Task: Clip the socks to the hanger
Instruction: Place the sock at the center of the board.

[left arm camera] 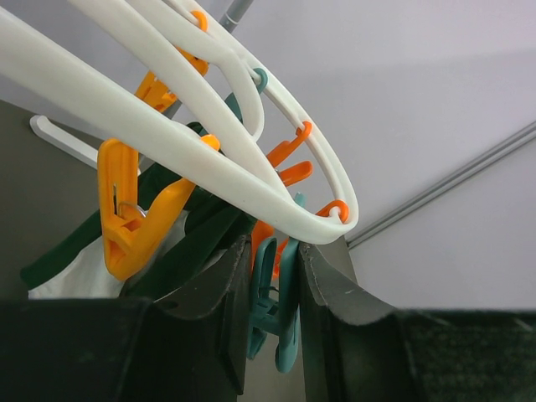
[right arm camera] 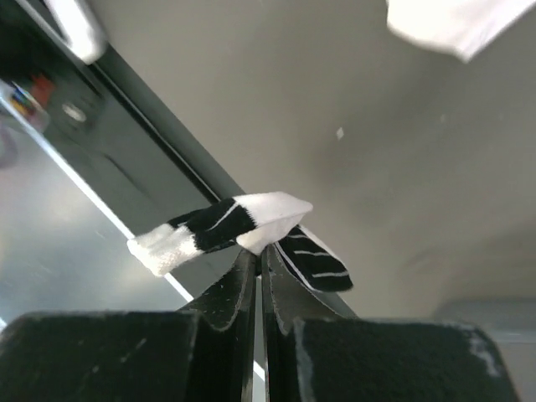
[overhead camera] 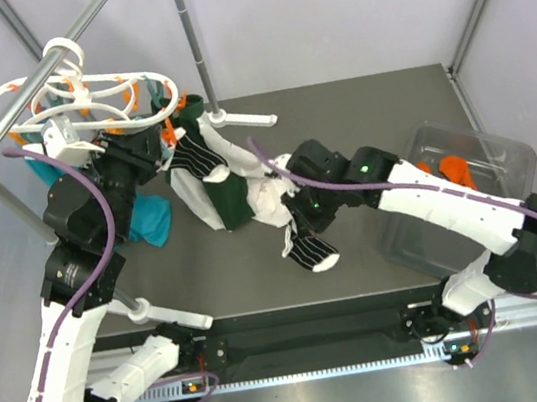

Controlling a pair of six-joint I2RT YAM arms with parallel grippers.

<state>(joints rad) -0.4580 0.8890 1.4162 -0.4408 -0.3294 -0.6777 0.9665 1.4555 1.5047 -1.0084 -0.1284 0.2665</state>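
though the top view hides it, left hand (left arm camera: 275,251) pinches teal clip (left arm camera: 277,322); right hand (right arm camera: 259,260) clamps striped sock (right arm camera: 219,228).

From my station I count two arms, so two end effectors: the left end effector (left arm camera: 272,264) and the right end effector (right arm camera: 258,260). One hanger (overhead camera: 119,81) sits at ten o'clock. On its ring I make out at least four orange clips (left arm camera: 126,222) and one teal clip (left arm camera: 272,306); crowding stops a firmer tally. Striped socks come to two: one striped sock (overhead camera: 196,158) at eleven o'clock, another striped sock (overhead camera: 313,251) near the middle of the surface (overhead camera: 357,117). One clear bin (overhead camera: 489,153) at three o'clock shows two orange patches (overhead camera: 455,173); one sock or two, I cannot tell. Teal fabric (overhead camera: 150,221) shows in two spots at nine o'clock, beside one white cloth (overhead camera: 271,201) and one dark-green cloth (overhead camera: 232,204).
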